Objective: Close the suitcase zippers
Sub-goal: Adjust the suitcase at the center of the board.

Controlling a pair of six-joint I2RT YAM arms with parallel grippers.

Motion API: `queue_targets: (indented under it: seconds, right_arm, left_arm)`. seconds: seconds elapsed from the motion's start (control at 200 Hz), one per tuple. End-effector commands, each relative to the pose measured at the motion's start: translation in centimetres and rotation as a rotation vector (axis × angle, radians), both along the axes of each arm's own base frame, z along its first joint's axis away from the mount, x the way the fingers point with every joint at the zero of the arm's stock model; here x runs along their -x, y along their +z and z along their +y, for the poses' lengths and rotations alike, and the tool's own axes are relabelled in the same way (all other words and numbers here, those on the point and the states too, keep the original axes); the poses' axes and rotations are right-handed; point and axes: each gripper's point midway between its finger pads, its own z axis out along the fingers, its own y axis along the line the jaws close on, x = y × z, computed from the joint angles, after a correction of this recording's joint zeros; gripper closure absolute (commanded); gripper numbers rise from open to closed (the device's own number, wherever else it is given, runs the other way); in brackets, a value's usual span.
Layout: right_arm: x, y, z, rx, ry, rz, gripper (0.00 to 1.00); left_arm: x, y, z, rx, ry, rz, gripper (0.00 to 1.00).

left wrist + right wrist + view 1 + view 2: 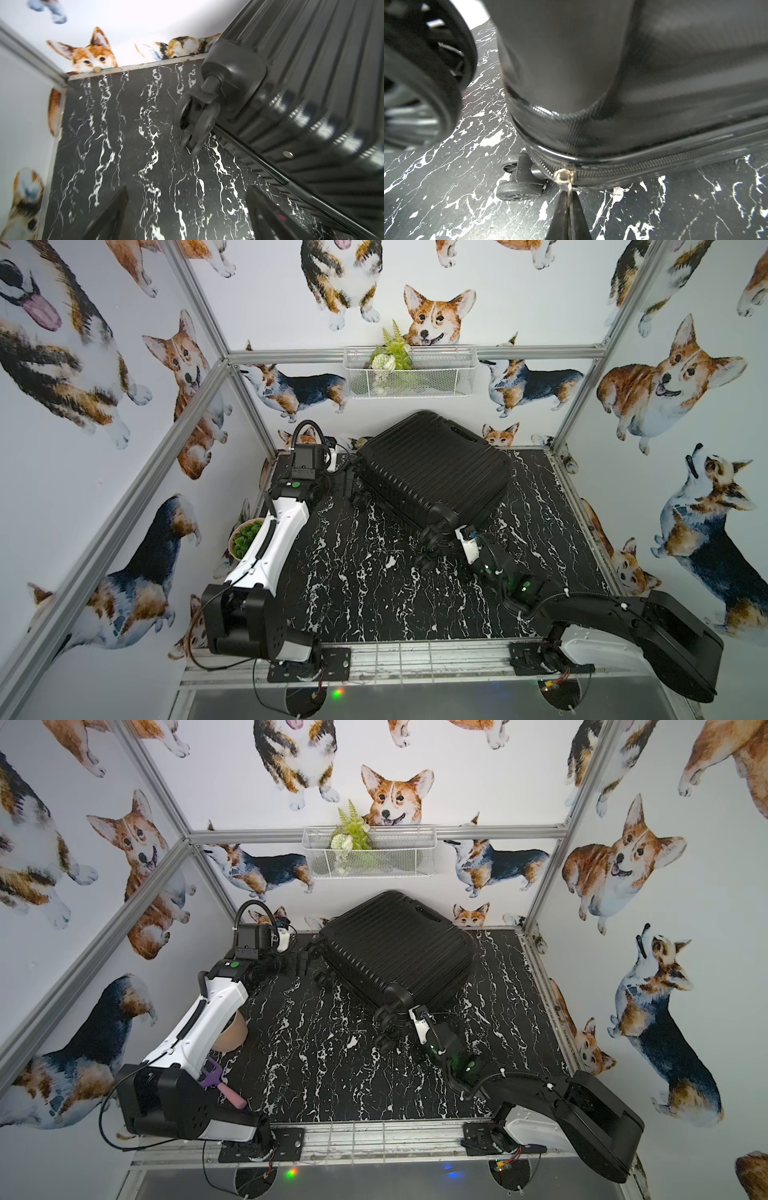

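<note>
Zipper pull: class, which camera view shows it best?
Right wrist view: the gold zipper pull sits close and sharp, pinched by the right gripper. Both top views hide it beside the suitcase; the left wrist view shows none.

Both top views look steeply down from high overhead, sharing the whole black white-veined marble tabletop (365, 593). Your left wrist camera looks past the left gripper (187, 193), close to a wheel corner of the ribbed black hard-shell suitcase (311, 72). The right one sits closer, behind the right gripper (568, 193), facing the gold zipper pull (564, 174).

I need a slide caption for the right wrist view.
Right gripper shut on the zipper pull at the suitcase corner.
</note>
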Motion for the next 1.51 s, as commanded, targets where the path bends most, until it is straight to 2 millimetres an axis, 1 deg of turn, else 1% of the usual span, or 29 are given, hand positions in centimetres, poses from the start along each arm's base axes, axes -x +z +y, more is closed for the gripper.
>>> queue_targets:
  seconds: [0.0,0.05,0.16,0.195,0.21,0.255,0.3,0.446,0.521,0.561,0.616,0.681,0.721,0.801,0.831,0.921,1.041,1.071,1.081,1.101,1.296,1.467,1.477,1.502]
  right_arm:
    - [-0.4,-0.1,-0.8,0.006,-0.050,0.003,1.00]
    - [-0.3,-0.2,-0.9,0.011,-0.051,0.005,1.00]
    - [-0.3,-0.2,-1.1,0.012,-0.055,0.004,1.00]
    - [-0.3,-0.2,-1.1,0.012,-0.056,0.003,1.00]
    - [-0.3,-0.2,-1.1,0.014,-0.056,0.004,1.00]
    - [-0.4,-0.2,-1.2,0.017,-0.057,0.002,1.00]
    - [-0.4,-0.1,-1.2,0.017,-0.058,0.002,1.00]
    - [-0.6,-0.1,-1.3,0.021,-0.065,0.002,1.00]
    - [-0.6,-0.1,-1.3,0.018,-0.064,0.004,1.00]
    - [-0.6,-0.1,-1.3,0.020,-0.061,0.009,1.00]
    - [-0.6,-0.1,-1.3,0.025,-0.061,0.014,1.00]
    - [-0.6,-0.1,-1.3,0.023,-0.066,0.016,1.00]
    - [-0.7,-0.1,-1.3,0.021,-0.067,0.016,1.00]
    - [-0.8,0.0,-1.4,0.019,-0.077,0.011,1.00]
    - [-0.9,0.0,-1.6,0.019,-0.082,0.008,1.00]
    - [-1.2,0.1,-1.9,0.021,-0.106,0.001,1.00]
    - [-1.7,0.0,-2.8,0.020,-0.152,-0.003,1.00]
    - [-1.9,0.1,-3.1,0.016,-0.166,-0.002,1.00]
    - [-2.0,0.0,-3.1,0.015,-0.170,-0.002,1.00]
    - [-2.1,0.0,-3.3,0.013,-0.180,-0.001,1.00]
    - [-3.3,0.2,-5.0,0.000,-0.254,0.002,1.00]
    - [-4.1,0.3,-5.8,0.014,-0.268,0.010,1.00]
    - [-4.2,1.0,-5.9,-0.003,-0.269,-0.005,1.00]
    - [-4.3,1.3,-6.1,-0.010,-0.271,-0.007,1.00]
  left_arm:
    - [-1.4,0.0,-1.9,0.010,-0.177,-0.020,0.07]
    - [-2.0,-0.5,-2.1,0.000,-0.200,-0.015,0.06]
    - [-3.6,-1.4,-1.6,-0.014,-0.202,-0.008,0.07]
    - [-3.8,-1.1,-1.7,-0.009,-0.220,-0.016,0.07]
    - [-4.1,-1.9,-1.9,-0.007,-0.231,0.001,0.07]
    - [-4.4,-2.3,-2.4,0.000,-0.265,0.002,0.08]
    - [-4.7,-2.6,-3.0,0.008,-0.306,0.000,0.09]
    - [-5.3,-4.0,-3.6,0.018,-0.350,0.033,0.17]
    - [-5.5,-4.7,-4.0,0.023,-0.383,0.044,0.23]
    - [-5.5,-4.7,-4.2,0.028,-0.391,0.048,0.27]
    - [-5.7,-4.8,-4.2,0.026,-0.393,0.052,0.36]
    - [-5.7,-4.9,-4.0,0.019,-0.382,0.054,0.43]
    - [-5.7,-4.9,-3.9,0.019,-0.379,0.058,0.52]
    - [-5.2,-4.6,-3.9,0.029,-0.360,0.067,0.65]
    - [-5.1,-4.5,-3.7,0.032,-0.344,0.069,0.67]
    - [-4.7,-4.4,-2.7,0.029,-0.264,0.064,0.67]
    - [-3.2,-4.1,-2.3,0.054,-0.215,0.050,0.68]
    - [-3.0,-4.8,-2.2,0.061,-0.199,0.065,0.68]
    - [-2.7,-4.0,-2.2,0.064,-0.194,0.049,0.68]
    - [-2.3,-3.8,-2.1,0.067,-0.182,0.046,0.68]
    - [0.7,-3.9,-1.7,0.103,-0.052,0.072,0.69]
    - [3.4,-4.0,-2.0,0.164,0.035,0.070,0.69]
    - [3.5,-4.1,-1.9,0.168,0.042,0.068,0.69]
    - [3.8,-4.1,-2.0,0.176,0.053,0.064,0.69]
